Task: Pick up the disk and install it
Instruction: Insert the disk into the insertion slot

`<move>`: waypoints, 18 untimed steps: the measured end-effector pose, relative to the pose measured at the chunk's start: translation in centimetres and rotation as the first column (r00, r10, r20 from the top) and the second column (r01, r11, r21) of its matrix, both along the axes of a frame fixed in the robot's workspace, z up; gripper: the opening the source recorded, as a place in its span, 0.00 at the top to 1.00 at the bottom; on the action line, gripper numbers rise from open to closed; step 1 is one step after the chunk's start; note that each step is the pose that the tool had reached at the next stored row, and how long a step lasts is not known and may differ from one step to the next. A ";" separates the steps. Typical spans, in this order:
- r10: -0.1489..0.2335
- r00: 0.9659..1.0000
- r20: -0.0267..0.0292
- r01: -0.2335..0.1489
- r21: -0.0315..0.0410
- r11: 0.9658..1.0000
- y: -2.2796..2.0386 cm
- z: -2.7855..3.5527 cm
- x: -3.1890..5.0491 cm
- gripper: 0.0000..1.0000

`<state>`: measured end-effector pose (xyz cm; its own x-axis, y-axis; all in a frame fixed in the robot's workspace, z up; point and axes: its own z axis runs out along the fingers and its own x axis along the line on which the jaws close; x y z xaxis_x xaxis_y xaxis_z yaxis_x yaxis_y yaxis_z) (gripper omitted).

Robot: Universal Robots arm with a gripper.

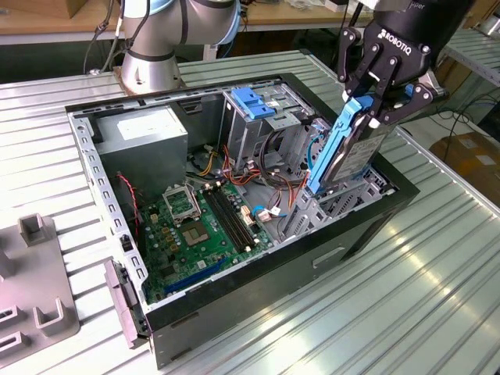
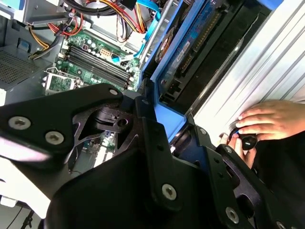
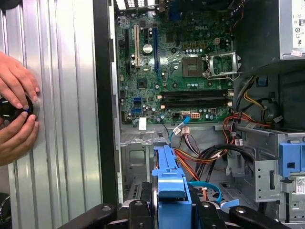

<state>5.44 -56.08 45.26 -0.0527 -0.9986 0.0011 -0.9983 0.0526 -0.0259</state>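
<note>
My gripper (image 1: 372, 108) is shut on the disk (image 1: 344, 152), a silver-grey drive with blue rails along its edges. I hold it edge-up and tilted over the open computer case (image 1: 234, 305), at the exterior view's right. Its lower end reaches down to the metal bay by the case's right wall. In the second wrist view the disk (image 2: 190, 43) shows its circuit-board side beyond my black fingers (image 2: 147, 102). The first wrist view has the blue rail (image 3: 169, 176) running away from my gripper (image 3: 171, 210) toward the motherboard (image 3: 181, 71).
Inside the case are the motherboard (image 1: 199, 226), a grey power supply (image 1: 144, 137), a metal cage with a blue handle (image 1: 254, 105) and loose cables (image 1: 273, 199). A person's hands (image 3: 14, 95) hold a black knob on the ribbed table. A grey fixture (image 1: 31, 281) lies left.
</note>
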 end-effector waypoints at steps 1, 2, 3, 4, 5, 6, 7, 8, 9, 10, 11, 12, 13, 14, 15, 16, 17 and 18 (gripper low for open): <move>0.000 1.000 0.000 0.000 0.000 1.000 -0.01 -0.08 0.01 0.63; 0.000 1.000 -0.001 0.000 0.000 1.000 -0.03 -0.18 0.02 0.63; 0.000 1.000 -0.002 0.000 0.000 1.000 -0.11 -0.29 0.07 0.63; 0.000 1.000 -0.003 0.000 0.000 1.000 -0.21 -0.39 0.10 0.63; 0.000 1.000 -0.004 0.000 0.000 1.000 -0.25 -0.45 0.13 0.63; 0.000 1.000 -0.004 0.000 0.000 1.000 -0.29 -0.51 0.14 0.63; 0.000 1.000 -0.005 0.000 0.000 1.000 -0.33 -0.61 0.15 0.63; 0.000 1.000 -0.006 0.000 0.000 1.000 -0.36 -0.67 0.17 0.63; 0.000 1.000 -0.006 0.000 0.000 1.000 -0.39 -0.76 0.19 0.63; 0.000 1.000 -0.007 0.000 0.000 1.000 -0.42 -0.83 0.20 0.63; 0.000 1.000 -0.008 0.000 0.000 1.000 -0.45 -0.98 0.22 0.63; 0.000 1.000 -0.009 0.000 0.000 1.000 -0.47 -1.13 0.24 0.63; 0.000 1.000 -0.010 0.000 0.000 1.000 -0.48 -1.27 0.25 0.63; 0.000 1.000 -0.010 0.000 0.000 1.000 -0.50 -1.44 0.26 0.63; 0.000 1.000 -0.010 0.000 0.000 1.000 -0.50 -1.54 0.27 0.63; 0.000 1.000 -0.010 0.000 0.000 1.000 -0.51 -1.64 0.27 0.63; 0.000 1.000 -0.010 0.000 0.000 1.000 -0.53 -1.88 0.27 0.63; 0.000 1.000 -0.010 0.000 0.000 1.000 -0.53 -2.00 0.28 0.63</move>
